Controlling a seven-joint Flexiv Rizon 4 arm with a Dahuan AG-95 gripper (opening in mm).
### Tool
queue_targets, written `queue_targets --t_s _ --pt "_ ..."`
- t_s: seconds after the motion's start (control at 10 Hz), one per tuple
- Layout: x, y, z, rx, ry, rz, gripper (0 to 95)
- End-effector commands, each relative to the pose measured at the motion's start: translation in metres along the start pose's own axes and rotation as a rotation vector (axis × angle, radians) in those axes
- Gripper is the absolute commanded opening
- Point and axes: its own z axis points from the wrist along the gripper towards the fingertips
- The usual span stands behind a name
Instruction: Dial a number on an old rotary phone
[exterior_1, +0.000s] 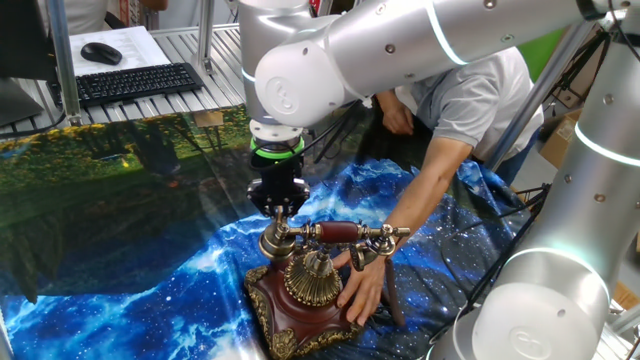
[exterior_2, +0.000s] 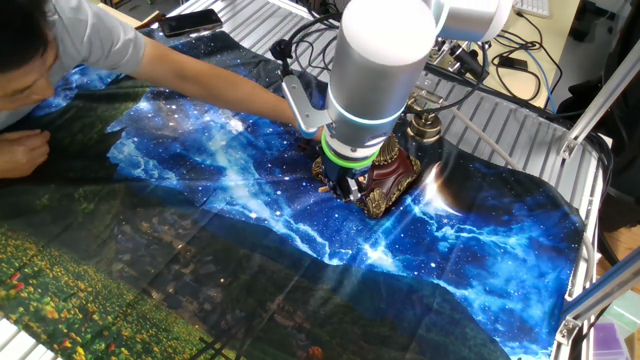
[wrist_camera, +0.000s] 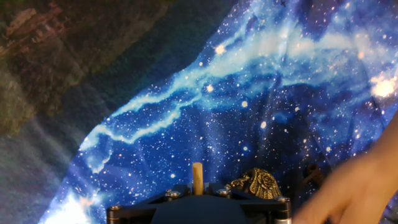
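The old rotary phone (exterior_1: 300, 295) stands on the blue galaxy cloth, with a dark red-brown base, brass trim, a brass dial dome (exterior_1: 310, 278) and a brass handset with a reddish handle (exterior_1: 335, 233). My gripper (exterior_1: 279, 207) hangs just above the far left end of the handset. In the hand view it is shut on a thin tan wooden stick (wrist_camera: 198, 178) that points forward, with a corner of the brass trim (wrist_camera: 258, 182) beside it. In the other fixed view my gripper (exterior_2: 345, 187) hides most of the phone (exterior_2: 393, 182).
A person leans over the table and holds the phone's base with one hand (exterior_1: 360, 285); that hand also shows in the hand view (wrist_camera: 354, 190). A keyboard (exterior_1: 135, 82) and a mouse (exterior_1: 101, 52) lie at the back left. The lower part of my own arm (exterior_1: 590, 200) stands at the right.
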Motion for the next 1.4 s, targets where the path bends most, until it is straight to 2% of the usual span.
queue_targets --t_s 0.1,0.3,0.5,0.6,1.0,1.3,1.4 --pt "0.000 0.000 0.000 0.000 -0.005 0.001 0.0" --pt "-0.001 0.001 0.001 0.001 -0.009 0.004 0.0" --pt "-0.002 0.004 0.003 0.013 -0.021 0.008 0.0" --pt "-0.002 0.005 0.005 0.026 -0.036 0.009 0.0" --pt "-0.004 0.009 0.008 0.042 -0.053 0.012 0.0" --pt "-0.006 0.013 0.012 0.061 -0.070 0.012 0.0" --pt "-0.007 0.014 0.013 0.075 -0.081 0.006 0.0"
